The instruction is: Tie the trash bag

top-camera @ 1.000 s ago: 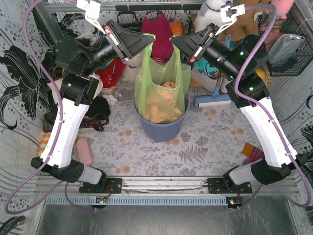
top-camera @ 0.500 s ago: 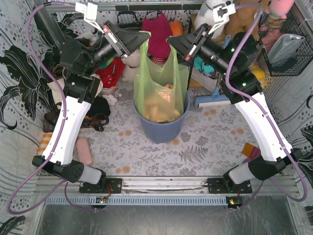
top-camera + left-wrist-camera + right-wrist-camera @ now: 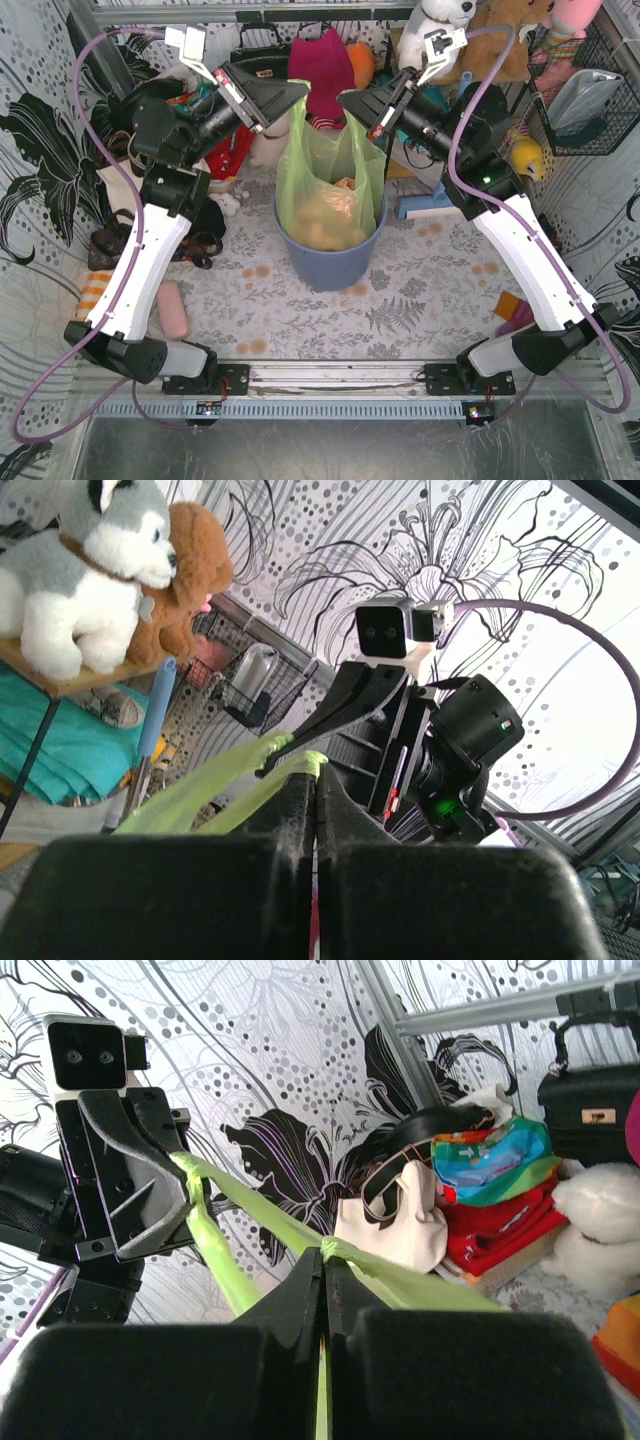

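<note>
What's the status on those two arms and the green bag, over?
Left gripper and right gripper each shut on the trash bag, holding its top up. Bag sits in the bin, no knot visible. Nothing blocking.

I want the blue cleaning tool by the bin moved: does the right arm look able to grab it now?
Probably not. The tool lies in the open beside the bin, but the right gripper is shut on a handle of the trash bag and would have to let go first.
</note>
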You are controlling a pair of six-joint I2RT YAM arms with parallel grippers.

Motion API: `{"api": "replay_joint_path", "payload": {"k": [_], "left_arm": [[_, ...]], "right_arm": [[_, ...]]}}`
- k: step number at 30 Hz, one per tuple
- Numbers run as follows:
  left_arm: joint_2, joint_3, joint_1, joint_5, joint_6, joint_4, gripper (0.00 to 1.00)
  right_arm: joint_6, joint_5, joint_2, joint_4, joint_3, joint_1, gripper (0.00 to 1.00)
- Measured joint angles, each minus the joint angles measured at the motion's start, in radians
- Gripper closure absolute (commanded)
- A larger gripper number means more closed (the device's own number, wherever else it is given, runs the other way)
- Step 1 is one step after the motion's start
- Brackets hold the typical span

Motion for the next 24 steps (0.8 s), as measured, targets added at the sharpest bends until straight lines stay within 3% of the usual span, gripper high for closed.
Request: {"api": "replay_joint_path", "payload": {"k": [8, 17, 19, 21, 24], "left_arm": [[0.059, 0.223, 0.000, 0.005, 0.020, -0.073, 0.97], [-0.069, 0.034, 0.000, -0.026, 0.073, -0.104, 0.87], [-0.088, -0.005, 0.000, -0.040, 0.093, -0.136, 0.74], [-0.099, -0.022, 0.000, -0.058, 0.115, -0.171, 0.52], [-0.119, -0.024, 0.000, -0.093, 0.154, -0.225, 0.40]], "right_arm": [[-0.003, 0.000, 0.039, -0.020, 0.155, 0.000, 1.00], [-0.003, 0.011, -0.045, 0.001, 0.017, 0.000, 1.00], [-0.006, 0.018, -0.045, -0.005, -0.002, 0.000, 1.00], [-0.010, 0.023, -0.045, -0.018, -0.012, 0.000, 0.87], [-0.032, 0.029, -0.047, -0.045, -0.013, 0.000, 0.79]]}}
